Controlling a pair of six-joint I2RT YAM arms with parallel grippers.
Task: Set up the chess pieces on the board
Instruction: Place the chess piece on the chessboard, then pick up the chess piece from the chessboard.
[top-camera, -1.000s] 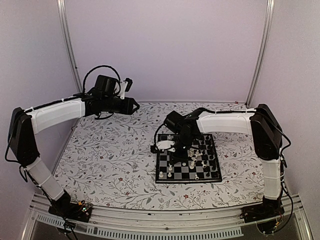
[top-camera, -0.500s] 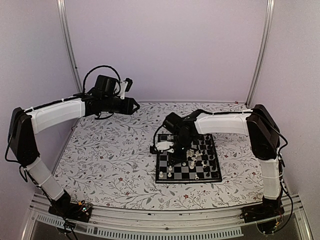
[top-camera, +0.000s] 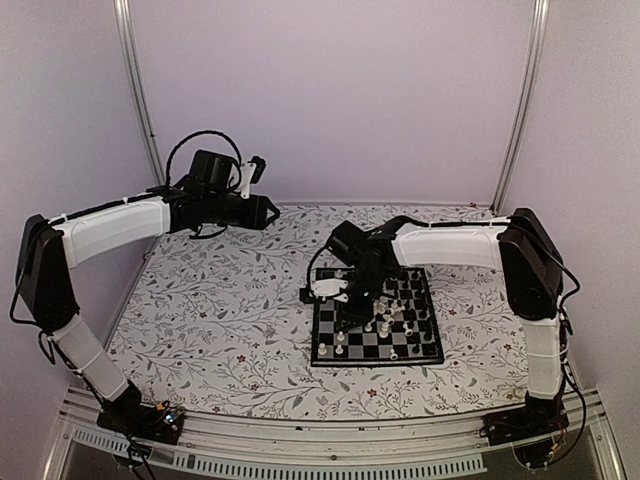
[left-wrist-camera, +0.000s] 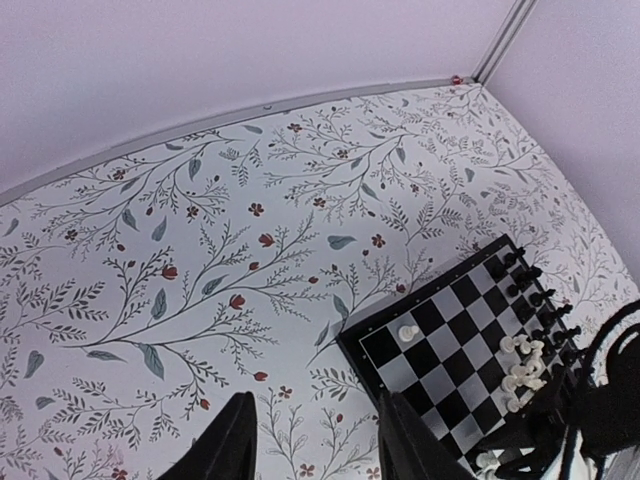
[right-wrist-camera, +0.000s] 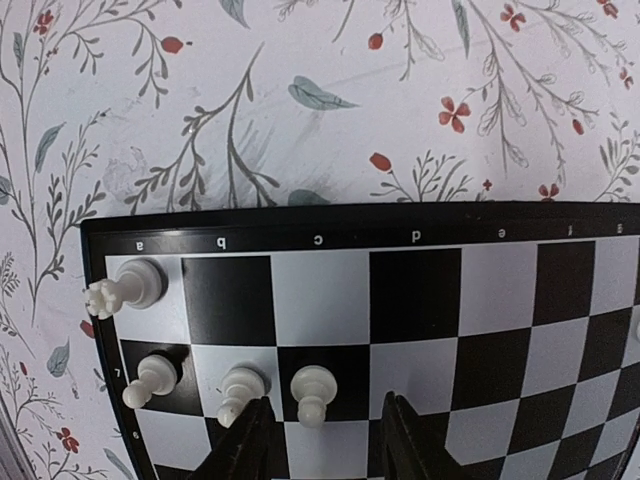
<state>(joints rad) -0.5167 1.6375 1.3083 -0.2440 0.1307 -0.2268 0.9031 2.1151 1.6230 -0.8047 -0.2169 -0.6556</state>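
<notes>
The board (top-camera: 375, 360) lies right of centre on the floral table. My right gripper (top-camera: 352, 305) hovers low over its left half, open. In the right wrist view its fingertips (right-wrist-camera: 325, 440) straddle a white pawn (right-wrist-camera: 315, 393) that stands on the board (right-wrist-camera: 415, 290) without touching it. Beside it stand two more white pawns (right-wrist-camera: 240, 390) and a white rook (right-wrist-camera: 130, 285) in the corner. Black pieces (top-camera: 418, 290) line the right side. My left gripper (top-camera: 268, 212) is raised at the back left, open and empty (left-wrist-camera: 325, 450); its view shows the board (left-wrist-camera: 440, 350) with a lone white piece (left-wrist-camera: 408, 333).
Several white pieces (left-wrist-camera: 520, 365) cluster mid-board near the right arm. The floral table (top-camera: 230, 310) spreads left of the board. Cage posts and the back wall (top-camera: 330, 100) enclose the workspace.
My right gripper has gone from shut to open, letting go of the white pawn now standing on the board. The left arm has not moved.
</notes>
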